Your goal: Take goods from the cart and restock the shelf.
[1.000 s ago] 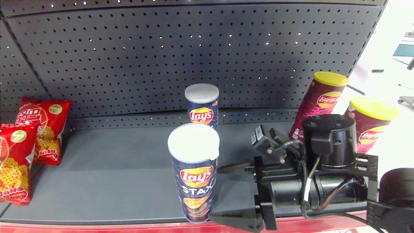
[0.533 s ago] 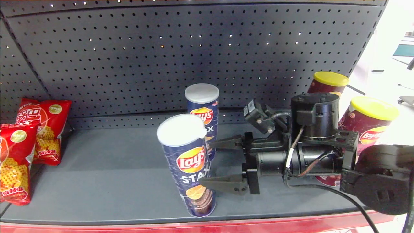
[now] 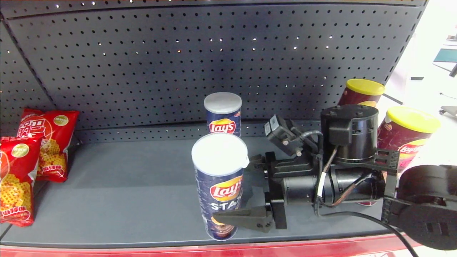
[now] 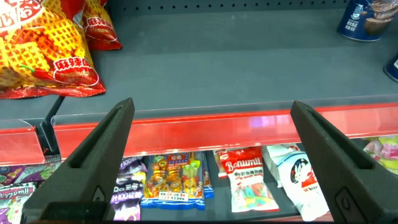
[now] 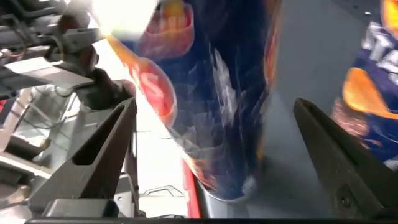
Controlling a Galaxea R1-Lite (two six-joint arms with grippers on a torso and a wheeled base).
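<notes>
Though the blue chip can (image 3: 219, 157) stands at the shelf's (image 3: 125, 185) front edge, the right gripper (image 3: 234, 189) straddles it, spread wide. Left wrist view: the left gripper (image 4: 212, 104) hangs wide open, empty. Right wrist view: gaps flank the can (image 5: 217, 93), so 1 placement looks done; withdrawing and further restocking remain.

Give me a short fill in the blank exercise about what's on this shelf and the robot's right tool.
The front blue can has a ___ lid.
The nearer maroon can has a ___ lid.
The snack bags at the left end of the shelf are ___.
The right tool, set around the front blue can, is ___.
Missing words: white; yellow; red; open.
</notes>
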